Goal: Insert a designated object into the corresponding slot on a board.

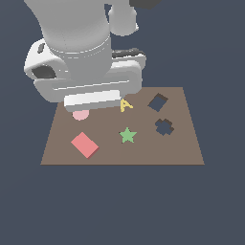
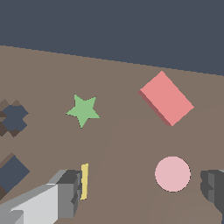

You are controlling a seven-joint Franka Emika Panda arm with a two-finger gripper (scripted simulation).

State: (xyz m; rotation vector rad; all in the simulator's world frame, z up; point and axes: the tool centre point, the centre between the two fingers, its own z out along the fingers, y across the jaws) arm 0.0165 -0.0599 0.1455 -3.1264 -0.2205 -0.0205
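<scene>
The grey two-fingered tool (image 2: 140,188) hangs low over the flat brown rectangular board (image 1: 186,153) with its fingers (image 2: 65,192) spread wide and nothing between them. The flat red-salmon rectangular block (image 1: 85,144) lies just ahead of the tool on the board, turned at an angle and untouched. In the gap between the fingers sits a pale pink round disc (image 2: 173,173), and a thin yellow letter-shaped piece (image 2: 84,181) stands just beside one finger. A small green star (image 1: 128,136) rests between the block and the two cut-outs. The dark square slot (image 1: 158,102), turned like a diamond, is off to the exterior view's right, well apart from the tool, with the dark cross-shaped cut-out (image 1: 164,127) next to it.

The main risk, as I judge it, is closing here: the fingers straddle the pink disc, so a descent now would pick the wrong piece. The tool must first shift over the salmon block and rotate to meet its flat sides; gripping across corners could let it twist or slip out. The yellow piece near the finger could be nudged in that shift. Later, carrying the block past the star, and mistaking the cross for the diamond slot, are further hazards, as is a poor rotation that jams the block on the slot's edges
</scene>
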